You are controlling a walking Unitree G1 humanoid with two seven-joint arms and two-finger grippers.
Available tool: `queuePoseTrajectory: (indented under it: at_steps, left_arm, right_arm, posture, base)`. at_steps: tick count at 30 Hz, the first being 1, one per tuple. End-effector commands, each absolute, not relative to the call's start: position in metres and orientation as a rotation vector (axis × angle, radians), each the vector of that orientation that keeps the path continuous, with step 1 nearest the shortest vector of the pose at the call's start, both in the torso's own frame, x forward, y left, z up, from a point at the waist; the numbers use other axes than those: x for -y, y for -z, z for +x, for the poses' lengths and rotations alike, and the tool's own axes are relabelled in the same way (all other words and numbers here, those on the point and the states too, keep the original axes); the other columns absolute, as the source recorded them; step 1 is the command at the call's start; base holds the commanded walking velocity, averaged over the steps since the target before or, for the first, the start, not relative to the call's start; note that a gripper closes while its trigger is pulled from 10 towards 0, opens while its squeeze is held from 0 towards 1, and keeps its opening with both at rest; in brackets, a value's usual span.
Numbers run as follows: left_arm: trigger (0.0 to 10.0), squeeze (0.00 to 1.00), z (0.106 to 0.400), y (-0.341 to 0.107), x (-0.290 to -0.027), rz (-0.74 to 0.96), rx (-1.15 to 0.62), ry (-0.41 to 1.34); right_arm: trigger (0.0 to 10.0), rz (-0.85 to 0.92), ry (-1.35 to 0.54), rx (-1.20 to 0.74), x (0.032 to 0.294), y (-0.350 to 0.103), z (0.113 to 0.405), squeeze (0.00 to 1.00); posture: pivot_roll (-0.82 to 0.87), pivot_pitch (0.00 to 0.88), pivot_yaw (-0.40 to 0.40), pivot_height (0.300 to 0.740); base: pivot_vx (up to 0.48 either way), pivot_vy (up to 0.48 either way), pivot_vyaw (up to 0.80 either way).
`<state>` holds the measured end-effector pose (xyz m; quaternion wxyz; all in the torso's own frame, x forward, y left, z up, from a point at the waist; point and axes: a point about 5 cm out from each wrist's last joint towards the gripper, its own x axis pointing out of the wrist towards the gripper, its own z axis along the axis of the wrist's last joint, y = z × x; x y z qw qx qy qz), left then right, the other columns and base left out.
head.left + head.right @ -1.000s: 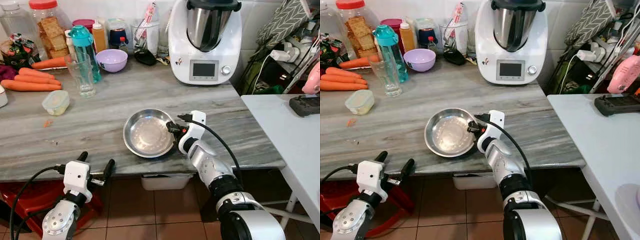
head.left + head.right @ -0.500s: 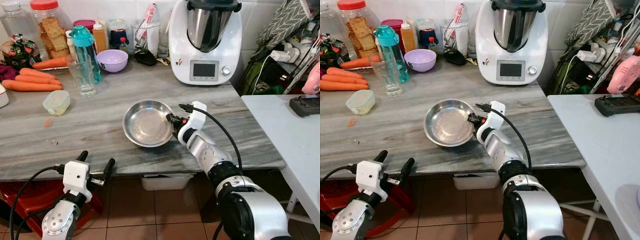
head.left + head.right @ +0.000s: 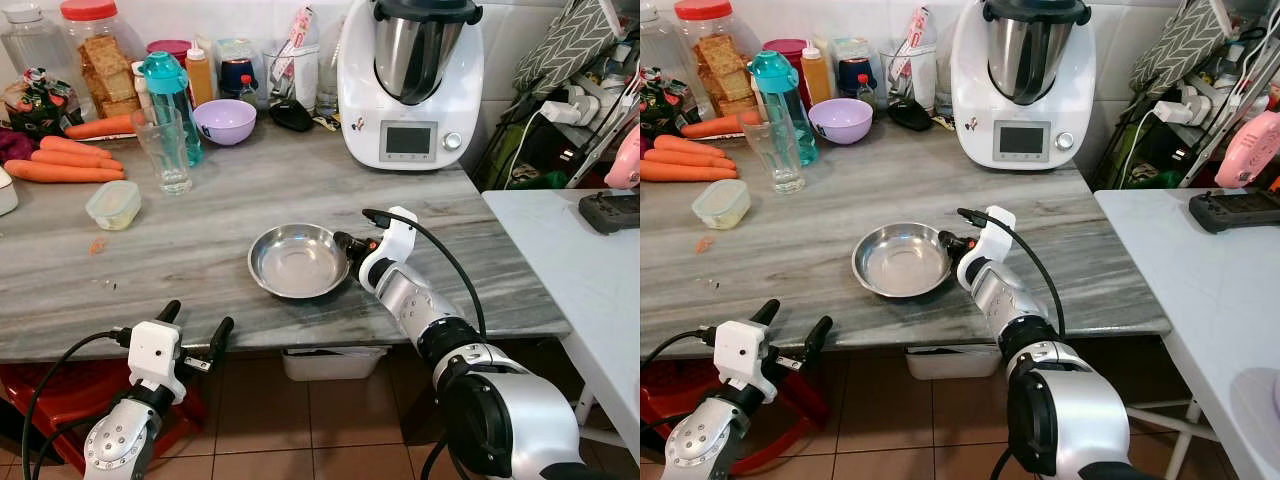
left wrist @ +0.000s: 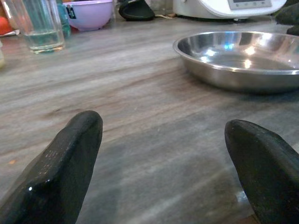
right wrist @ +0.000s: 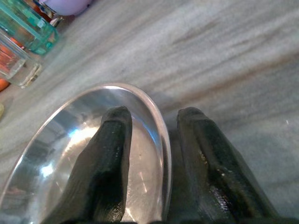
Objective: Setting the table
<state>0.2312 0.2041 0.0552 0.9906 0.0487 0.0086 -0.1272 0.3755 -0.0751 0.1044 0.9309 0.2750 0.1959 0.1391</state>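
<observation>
A: Where is the bowl (image 3: 298,260)?

B: It sits flat on the tabletop (image 3: 200,240), near the front edge, roughly in the middle. The right pincer (image 5: 152,140) straddles its rim on the robot's right side: one finger (image 5: 110,158) inside the bowl, the other outside, parted, with a gap to the rim.

A: Is the robot gripping it, then?

B: No, the fingers are open around the rim, not pinching it. The left pincer (image 4: 163,154) is spread wide and holds nothing, hanging at the tabletop's front edge.

A: How should the step be done well?

B: The metal is thin and slick, and a one-sided hold lets the bowl tip. The pinch should be firm and the wrist level. If the bowl is to shift, it is better slid low than raised high. If it is already in place, the fingers should part fully before the arm backs out, so the rim does not catch.

A: Anything to avoid?

B: The glass (image 3: 165,150) and the white appliance (image 3: 410,80) stand well apart, so little.
</observation>
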Motion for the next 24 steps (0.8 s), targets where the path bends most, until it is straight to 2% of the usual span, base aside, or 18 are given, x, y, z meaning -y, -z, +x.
queuePoseTrajectory:
  at_steps: [1,5,12,15,17,24]
  left_arm:
    - [10.0,0.00,0.235,-0.061,-0.202,0.104,0.007,0.266]
    - [10.0,0.00,0.236,-0.061,-0.202,0.105,0.009,0.265]
    - [10.0,0.00,0.240,-0.080,-0.195,0.101,0.059,0.266]
    - [10.0,0.00,0.243,-0.085,-0.192,0.098,0.077,0.250]
    - [10.0,0.00,0.247,-0.089,-0.187,0.111,0.093,0.217]
    - [10.0,0.00,0.252,-0.091,-0.186,0.136,0.088,0.141]
  right_arm:
    - [10.0,0.565,-0.283,-0.381,0.075,-0.112,0.379,1.00]
    - [10.0,0.564,-0.284,-0.370,0.077,-0.112,0.380,1.00]
    - [10.0,0.399,-0.274,-0.182,0.095,-0.125,0.382,1.00]
    - [10.0,0.289,-0.270,-0.117,0.105,-0.123,0.375,1.00]
    - [10.0,0.195,-0.251,-0.043,0.119,-0.120,0.359,1.00]
    - [10.0,0.157,-0.132,0.037,0.148,-0.115,0.329,1.00]
  posture:
    - [0.10,0.000,-0.026,0.740]
    - [0.10,0.000,-0.027,0.740]
    - [0.10,0.000,-0.029,0.740]
    - [0.09,0.000,-0.027,0.740]
    - [0.08,0.000,-0.019,0.740]
    - [0.05,0.000,-0.005,0.740]
  base:
    - [0.000,0.000,0.00]
    - [0.000,0.000,0.00]
    - [0.000,0.000,0.00]
    - [0.000,0.000,0.00]
    - [0.000,0.000,0.00]
    - [0.000,0.000,0.00]
